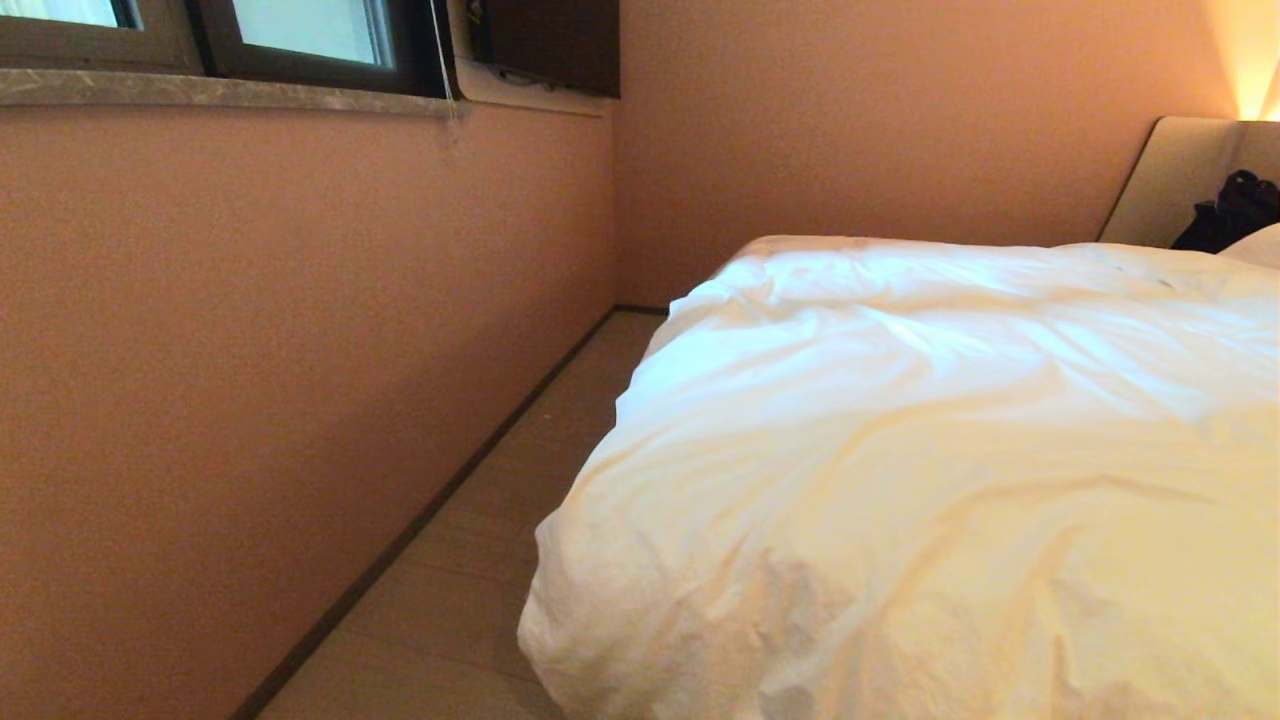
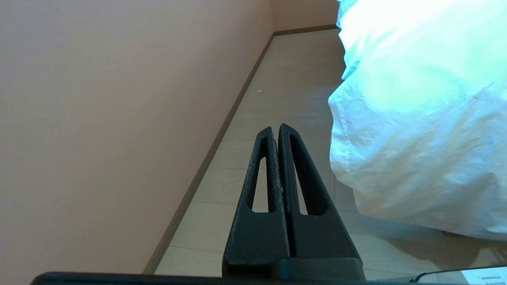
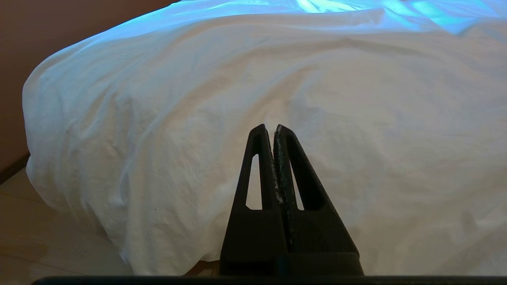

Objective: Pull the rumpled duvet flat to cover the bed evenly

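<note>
The duvet [image 1: 950, 450] lies creased but spread over the bed, both grippers [image 2: 276, 128] [image 3: 269, 128] closed, empty, clear of it.

No text, label, brand, number or sign could be read in any view. A white sheet [image 2: 481, 274] at the edge of the left wrist view carried a line of dark print, but it was too small and blurred to make out.
</note>
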You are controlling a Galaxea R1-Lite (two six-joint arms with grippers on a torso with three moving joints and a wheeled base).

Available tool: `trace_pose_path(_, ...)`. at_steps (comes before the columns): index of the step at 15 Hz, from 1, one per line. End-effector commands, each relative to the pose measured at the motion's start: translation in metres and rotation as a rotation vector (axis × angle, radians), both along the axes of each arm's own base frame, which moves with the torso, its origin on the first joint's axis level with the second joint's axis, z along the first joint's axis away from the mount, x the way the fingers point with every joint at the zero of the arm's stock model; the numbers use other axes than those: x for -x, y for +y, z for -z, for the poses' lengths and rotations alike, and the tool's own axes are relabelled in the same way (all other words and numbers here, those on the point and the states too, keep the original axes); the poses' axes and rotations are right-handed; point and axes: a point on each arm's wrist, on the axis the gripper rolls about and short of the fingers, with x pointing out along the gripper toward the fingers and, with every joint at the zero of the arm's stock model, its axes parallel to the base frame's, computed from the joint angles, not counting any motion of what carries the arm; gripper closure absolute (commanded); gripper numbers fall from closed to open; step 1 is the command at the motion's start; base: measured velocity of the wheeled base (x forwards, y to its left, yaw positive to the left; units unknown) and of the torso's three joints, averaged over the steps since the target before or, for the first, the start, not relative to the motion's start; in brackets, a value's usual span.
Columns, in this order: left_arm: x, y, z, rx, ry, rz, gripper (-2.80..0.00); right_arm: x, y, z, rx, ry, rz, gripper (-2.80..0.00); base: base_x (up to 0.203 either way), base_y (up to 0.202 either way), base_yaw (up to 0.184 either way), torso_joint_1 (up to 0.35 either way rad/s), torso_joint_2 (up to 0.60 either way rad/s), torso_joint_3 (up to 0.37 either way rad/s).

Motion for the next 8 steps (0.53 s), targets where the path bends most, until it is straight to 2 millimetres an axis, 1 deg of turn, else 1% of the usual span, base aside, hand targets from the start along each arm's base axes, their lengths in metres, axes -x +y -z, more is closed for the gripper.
trace_pose_path(1,-0.0013,0.0001,0.0045,-0.002,0.008,0.000,0.00,-0.0001,0.0000,0.0000,0.000,0.001,0.000,0.00,0.000,0.000,0.000,0.000,0.00,0.000)
trace_pose_path(8,-0.0019,0.0001,0.0069,0.006,0.023,0.000,0.00,-0.0001,0.0000,0.0000,0.000,0.001,0.000,0.00,0.000,0.000,0.000,0.000,0.00,0.000)
